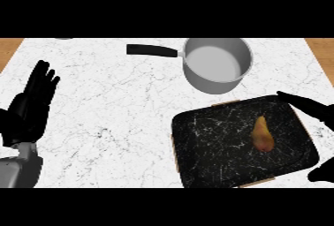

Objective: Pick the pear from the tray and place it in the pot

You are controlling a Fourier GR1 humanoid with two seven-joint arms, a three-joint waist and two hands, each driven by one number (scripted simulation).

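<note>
1. The right hand (313,110) enters at three o'clock, fingers and thumb spread apart over the tray's (195,167) right edge, holding nothing.
2. The pear (261,133) lies on the tray, just left of that hand.
3. The pot (217,62) sits at twelve o'clock, beyond the tray.
4. The left hand (29,110) rests open at nine o'clock.
5. Judged step: reaching; next, close round the pear.

One view only, from up at the robot's head, looking steeply down on the white marble counter (104,110). The far edge is out of view, with wood showing at both upper corners. It sits close: the pot (218,64) is near the top, the black tray (215,163) lies near the bottom, and a forearm comes in at lower left.
</note>
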